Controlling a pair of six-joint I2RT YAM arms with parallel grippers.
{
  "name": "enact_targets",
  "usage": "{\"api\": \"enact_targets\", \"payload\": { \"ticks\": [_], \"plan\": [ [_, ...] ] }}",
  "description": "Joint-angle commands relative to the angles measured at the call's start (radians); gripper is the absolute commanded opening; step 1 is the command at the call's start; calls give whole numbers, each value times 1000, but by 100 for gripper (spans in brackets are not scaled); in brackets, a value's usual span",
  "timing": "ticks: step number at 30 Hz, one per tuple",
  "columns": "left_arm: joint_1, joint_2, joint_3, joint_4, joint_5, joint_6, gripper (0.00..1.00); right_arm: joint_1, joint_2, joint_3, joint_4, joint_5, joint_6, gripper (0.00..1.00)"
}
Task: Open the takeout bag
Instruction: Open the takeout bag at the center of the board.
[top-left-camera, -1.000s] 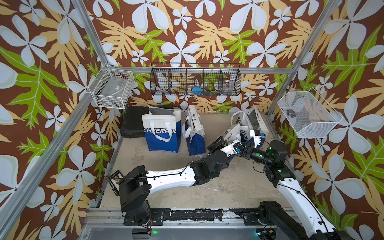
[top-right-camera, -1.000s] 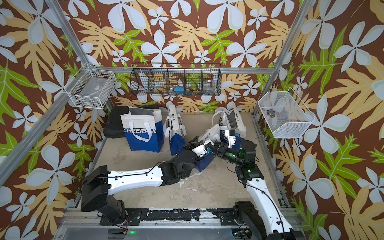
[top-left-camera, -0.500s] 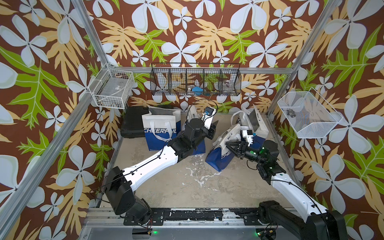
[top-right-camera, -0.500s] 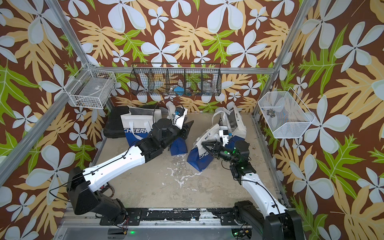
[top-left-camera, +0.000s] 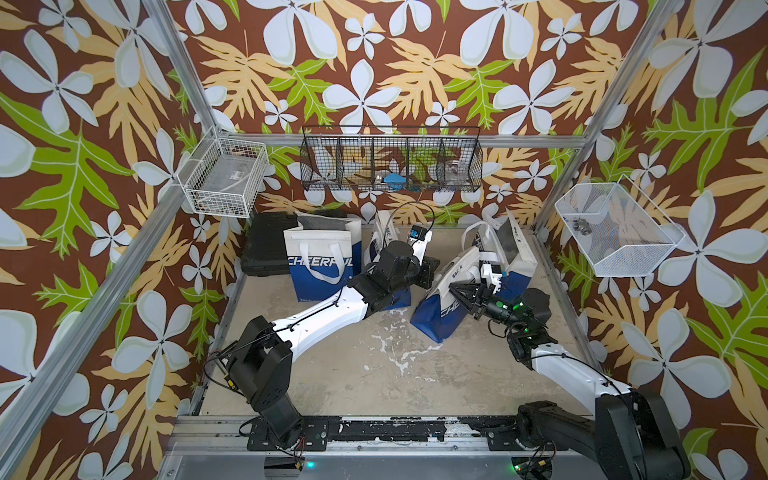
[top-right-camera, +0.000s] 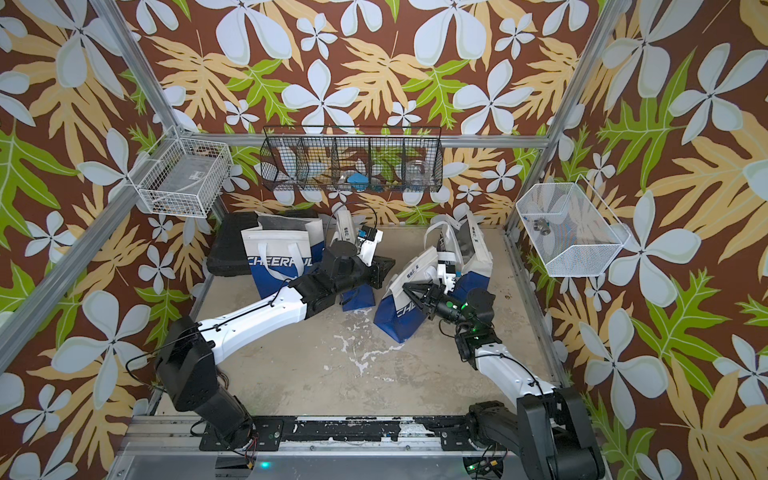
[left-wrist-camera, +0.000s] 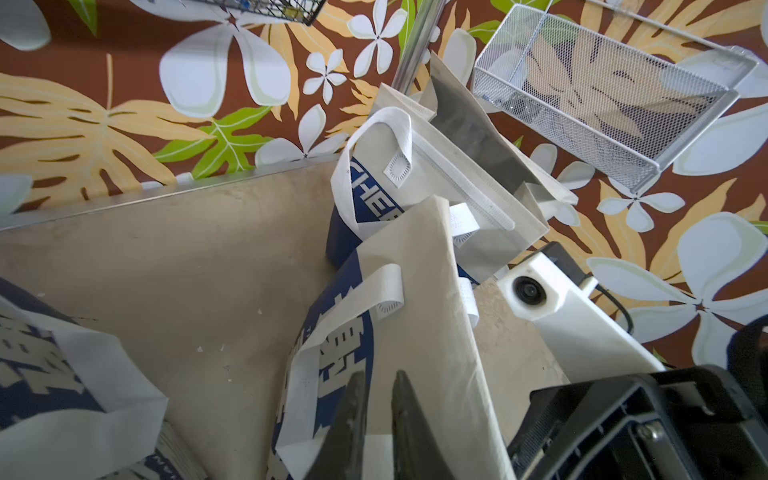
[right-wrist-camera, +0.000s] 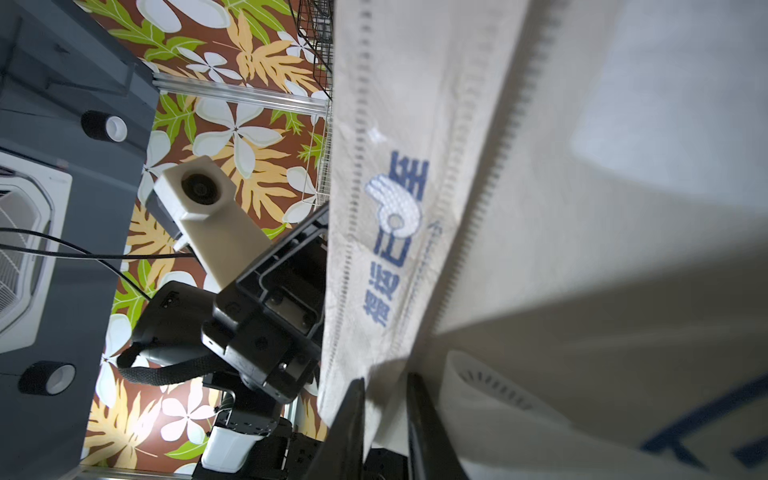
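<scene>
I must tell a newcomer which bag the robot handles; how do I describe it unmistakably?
Find the grey table and look to its far right corner, where an open bag stands. Just in front, the takeout bag is the only one leaning over, flat, with the right arm's fingers on it.

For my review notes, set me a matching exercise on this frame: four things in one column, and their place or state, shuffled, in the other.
Things
1. black case
2. leftmost bag
3. leaning bag
4. white mesh basket

Place or state
A. tilted over, folded flat
B. hangs up high on the right side
C. lies flat in a far corner
D. stands upright, mouth open

Pairs: 1-C, 2-D, 3-A, 4-B
</scene>
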Motion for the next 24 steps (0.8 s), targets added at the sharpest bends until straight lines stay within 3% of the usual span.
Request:
{"api": "enact_targets", "payload": {
  "ticks": [1, 11, 13, 16, 20, 24],
  "plan": [
    [0, 30, 7, 28, 62, -36, 9, 1, 15, 1, 182, 21, 91, 18],
    [-1, -17, -76, 71, 88, -46, 3, 2, 105, 46, 252, 12, 121, 26],
    [-3, -17, -80, 68, 94, -40, 2, 1, 123, 67, 235, 1, 119, 19],
    [-12, -19, -87, 67, 85, -29, 2, 3, 135, 98, 156, -11, 88, 16],
    [-20, -17, -86, 65, 78, -16, 1, 14, 102, 147, -95, 0, -41, 25],
    [-33, -14, -79, 62, 72, 1, 0, 15, 93, 174, -219, 7, -97, 15]
  ]
}}
